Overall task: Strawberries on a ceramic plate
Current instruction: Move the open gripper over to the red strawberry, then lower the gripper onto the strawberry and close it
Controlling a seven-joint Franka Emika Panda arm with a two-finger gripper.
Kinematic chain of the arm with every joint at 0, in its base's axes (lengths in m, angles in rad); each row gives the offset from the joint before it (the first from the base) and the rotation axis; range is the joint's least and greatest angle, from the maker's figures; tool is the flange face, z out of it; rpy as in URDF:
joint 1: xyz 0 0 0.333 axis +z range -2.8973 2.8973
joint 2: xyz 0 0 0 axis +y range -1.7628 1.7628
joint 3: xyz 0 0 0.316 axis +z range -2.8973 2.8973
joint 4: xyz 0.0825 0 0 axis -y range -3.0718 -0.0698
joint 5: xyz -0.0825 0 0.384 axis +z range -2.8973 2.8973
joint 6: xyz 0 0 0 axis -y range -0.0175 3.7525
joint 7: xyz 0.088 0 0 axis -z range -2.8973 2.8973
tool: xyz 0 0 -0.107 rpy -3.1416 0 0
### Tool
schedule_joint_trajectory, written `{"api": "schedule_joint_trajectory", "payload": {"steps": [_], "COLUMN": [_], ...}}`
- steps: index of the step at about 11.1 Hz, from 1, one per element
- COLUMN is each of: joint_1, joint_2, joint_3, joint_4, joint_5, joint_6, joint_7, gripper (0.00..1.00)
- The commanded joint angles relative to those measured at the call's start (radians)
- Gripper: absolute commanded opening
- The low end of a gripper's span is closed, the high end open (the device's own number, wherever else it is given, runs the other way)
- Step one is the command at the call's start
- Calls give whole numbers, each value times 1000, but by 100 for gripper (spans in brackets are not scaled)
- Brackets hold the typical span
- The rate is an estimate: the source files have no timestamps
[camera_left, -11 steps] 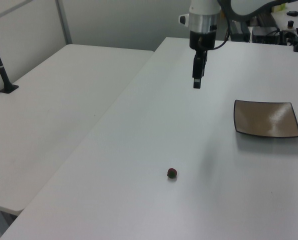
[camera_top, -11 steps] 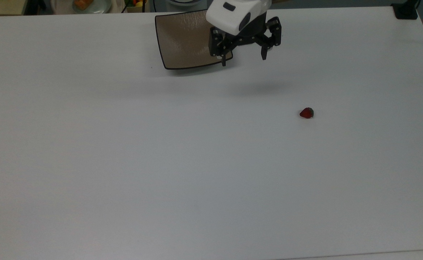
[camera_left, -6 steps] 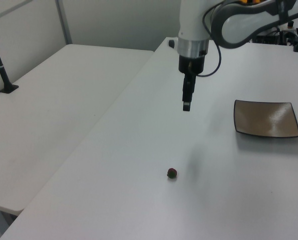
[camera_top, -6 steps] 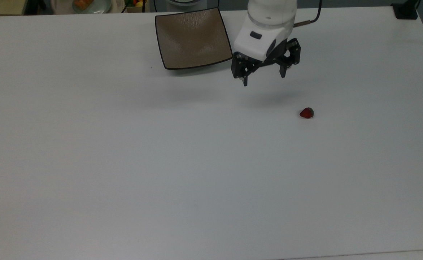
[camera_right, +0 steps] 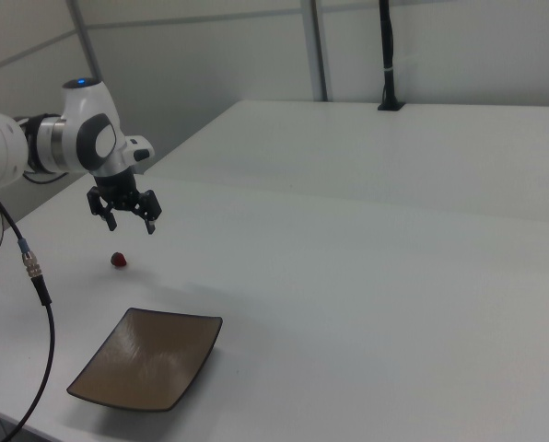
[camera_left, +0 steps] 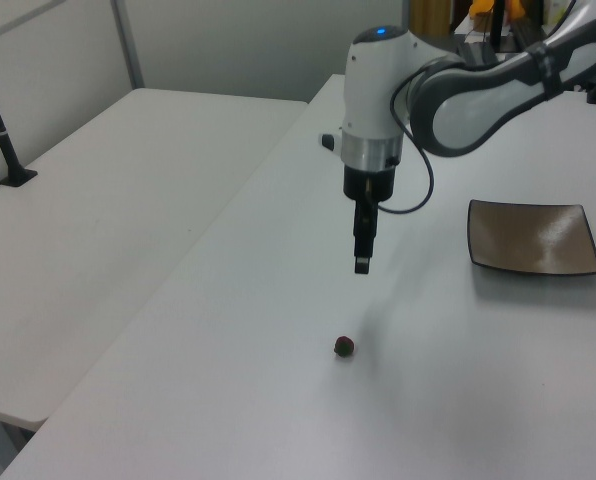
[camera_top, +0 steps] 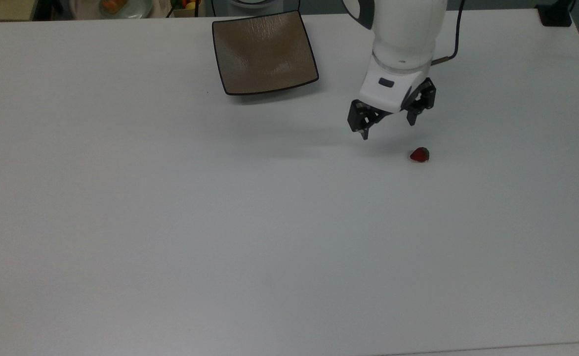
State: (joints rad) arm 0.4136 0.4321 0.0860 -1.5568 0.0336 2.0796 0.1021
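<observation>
In the top view, the ceramic plate [camera_top: 264, 52] is lying well apart to the left of the gripper, awaiting the fruit. The gripper [camera_top: 388, 129] is being held spread wide and empty, ready for straddling the strawberry [camera_top: 419, 155] lying just beyond on the table [camera_top: 171, 222].

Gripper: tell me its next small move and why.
Probably shift the gripper toward the top view's lower right until it is over the strawberry, then descend. Its fingers are open and above the table, with the berry apart and the ceramic plate bare.
</observation>
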Motion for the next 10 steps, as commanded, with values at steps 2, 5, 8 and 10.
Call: {"api": "schedule_joint_trajectory", "payload": {"steps": [2, 5, 8, 10], "joint_1": [47, 89, 122, 133], "joint_2": [60, 95, 123, 132], "joint_3": [-2, -2, -3, -3], "joint_4": [4, 3, 3, 0], "joint_5": [-9, -17, -53, -55], "joint_6": [112, 183, 236, 244], "joint_7": [34, 34, 34, 34], "gripper": [100, 100, 100, 100]}}
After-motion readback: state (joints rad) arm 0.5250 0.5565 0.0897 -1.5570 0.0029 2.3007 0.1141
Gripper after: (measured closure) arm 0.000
